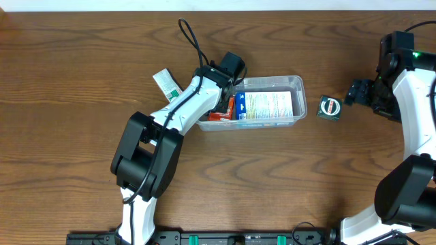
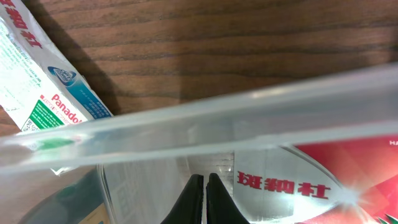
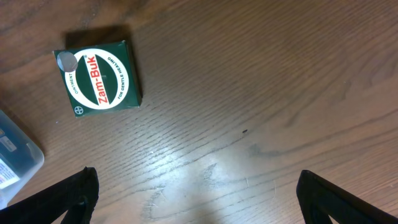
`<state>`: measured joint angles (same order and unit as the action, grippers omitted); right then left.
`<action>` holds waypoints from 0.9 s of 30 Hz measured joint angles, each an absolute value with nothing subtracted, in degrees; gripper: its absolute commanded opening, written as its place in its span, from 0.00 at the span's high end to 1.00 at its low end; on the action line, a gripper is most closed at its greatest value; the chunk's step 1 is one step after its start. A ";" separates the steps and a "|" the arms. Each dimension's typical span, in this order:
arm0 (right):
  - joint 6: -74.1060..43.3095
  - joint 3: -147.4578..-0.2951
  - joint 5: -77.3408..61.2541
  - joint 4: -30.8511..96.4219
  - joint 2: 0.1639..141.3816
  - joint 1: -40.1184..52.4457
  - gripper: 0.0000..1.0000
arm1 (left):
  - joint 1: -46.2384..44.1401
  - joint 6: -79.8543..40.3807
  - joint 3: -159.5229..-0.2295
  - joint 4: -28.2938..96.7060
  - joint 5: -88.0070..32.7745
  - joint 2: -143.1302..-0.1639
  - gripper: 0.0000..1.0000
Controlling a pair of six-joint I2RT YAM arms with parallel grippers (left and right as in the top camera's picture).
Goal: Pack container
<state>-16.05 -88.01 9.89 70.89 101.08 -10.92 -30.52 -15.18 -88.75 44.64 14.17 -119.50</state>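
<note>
Boxes [image 1: 269, 105] in container [image 1: 302, 95], Zam-Buk box [image 1: 330, 108] just R of it, Panadol box [image 1: 165, 84] L.

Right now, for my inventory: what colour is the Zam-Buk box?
The box is dark green with a white ring, red lettering; clearest in right wrist view.

light: bright, even | glare: container [image 2: 249, 102] rim, table [image 3: 205, 174] sheen | blur: left wrist close-up soft

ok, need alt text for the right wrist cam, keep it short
A small green Zam-Buk box lies label-up on the wooden table at upper left, with nothing touching it. The right gripper is open, its two dark fingers at the bottom corners, clear of the box. A corner of the clear container shows at the left edge.
</note>
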 measured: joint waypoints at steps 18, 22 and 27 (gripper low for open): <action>-16.05 -88.01 9.89 70.89 101.08 -10.92 0.01 | -30.52 -15.18 -88.75 46.30 11.97 -119.50 0.94; -16.05 -88.01 9.89 70.89 101.08 -10.92 0.01 | -30.52 -15.18 -88.75 46.33 11.75 -119.50 0.94; -16.05 -88.01 9.87 70.89 101.08 -10.92 0.01 | -30.52 -15.18 -88.75 47.24 10.76 -119.50 0.94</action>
<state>-16.05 -88.01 9.87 70.89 101.08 -10.92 -30.52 -15.18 -88.75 47.24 10.76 -119.50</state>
